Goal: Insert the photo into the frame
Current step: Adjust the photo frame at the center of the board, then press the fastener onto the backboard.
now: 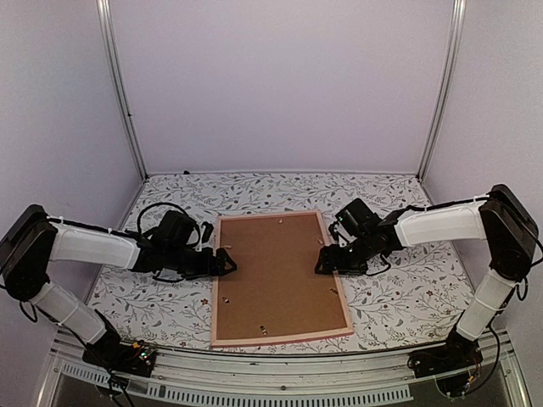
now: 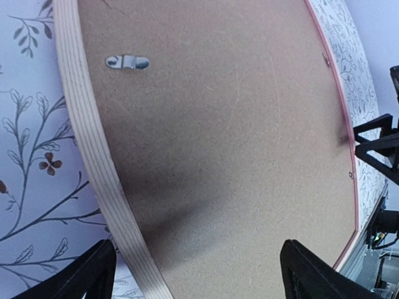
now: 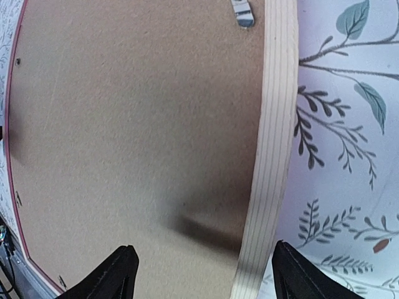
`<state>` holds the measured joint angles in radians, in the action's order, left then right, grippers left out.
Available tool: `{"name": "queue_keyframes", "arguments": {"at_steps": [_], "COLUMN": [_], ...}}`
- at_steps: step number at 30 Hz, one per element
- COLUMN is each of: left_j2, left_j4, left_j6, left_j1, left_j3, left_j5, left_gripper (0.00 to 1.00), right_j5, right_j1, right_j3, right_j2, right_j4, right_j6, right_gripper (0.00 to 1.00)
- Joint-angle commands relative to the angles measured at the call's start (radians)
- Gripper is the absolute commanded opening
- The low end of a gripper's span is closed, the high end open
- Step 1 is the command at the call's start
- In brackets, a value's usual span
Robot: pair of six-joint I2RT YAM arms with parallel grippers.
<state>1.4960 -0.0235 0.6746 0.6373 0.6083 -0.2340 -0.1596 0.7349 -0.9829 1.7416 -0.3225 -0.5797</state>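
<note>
The frame [image 1: 215, 280] lies flat in the middle of the table, its thin pink border around a plain brown backing board [image 1: 276, 275] that faces up. The photo is hidden. My left gripper [image 1: 227, 263] is open at the frame's left side. In the left wrist view the left gripper [image 2: 198, 261] straddles the pale wooden edge [image 2: 93, 156], one finger outside and one over the board. My right gripper [image 1: 325, 259] is open at the frame's right side. Its own view shows the right gripper [image 3: 204, 255] straddling that edge [image 3: 274, 124] the same way. Neither grips anything.
Small metal tabs [image 2: 127, 61] [image 3: 243, 12] sit along the board's rim. A floral tablecloth [image 1: 399, 297] covers the table around the frame. White walls with metal posts [image 1: 123, 102] close the back and sides. A metal rail [image 1: 280, 373] runs along the near edge.
</note>
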Motion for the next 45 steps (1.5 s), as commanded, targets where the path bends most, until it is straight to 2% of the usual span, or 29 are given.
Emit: {"name": "queue_keyframes", "arguments": {"at_steps": [1,4,8,18,30,45], "left_j2": [-0.065,-0.060,-0.030,0.054,0.096,0.114], "left_j4": [0.095,0.165,0.177,0.196,0.179,0.172], "left_j6": [-0.027,-0.066,-0.095,-0.123,-0.133,-0.139], "left_j1": [0.009,0.009,0.008,0.008,0.007,0.006], "left_j3": [0.040,0.087,0.109,0.155,0.171,0.176], "left_j5": [0.107,0.173,0.192,0.193,0.178,0.171], "left_gripper": [0.96,0.99,0.99,0.82,0.75,0.75], "right_j5": [0.025,0.055,0.067,0.038,0.051,0.104], "right_j1": [0.014,0.016,0.032,0.063,0.069,0.090], "right_j3": [0.036,0.058,0.103,0.181,0.160,0.136], "right_j2": [-0.104,-0.148,-0.198,-0.246,-0.177,-0.124], "right_j4": [-0.068,-0.123,-0.157,-0.153,-0.123,-0.125], "right_j6": [-0.019,0.008,0.043,0.074,0.093,0.084], "right_gripper": [0.79,0.80,0.80,0.75,0.63,0.57]}}
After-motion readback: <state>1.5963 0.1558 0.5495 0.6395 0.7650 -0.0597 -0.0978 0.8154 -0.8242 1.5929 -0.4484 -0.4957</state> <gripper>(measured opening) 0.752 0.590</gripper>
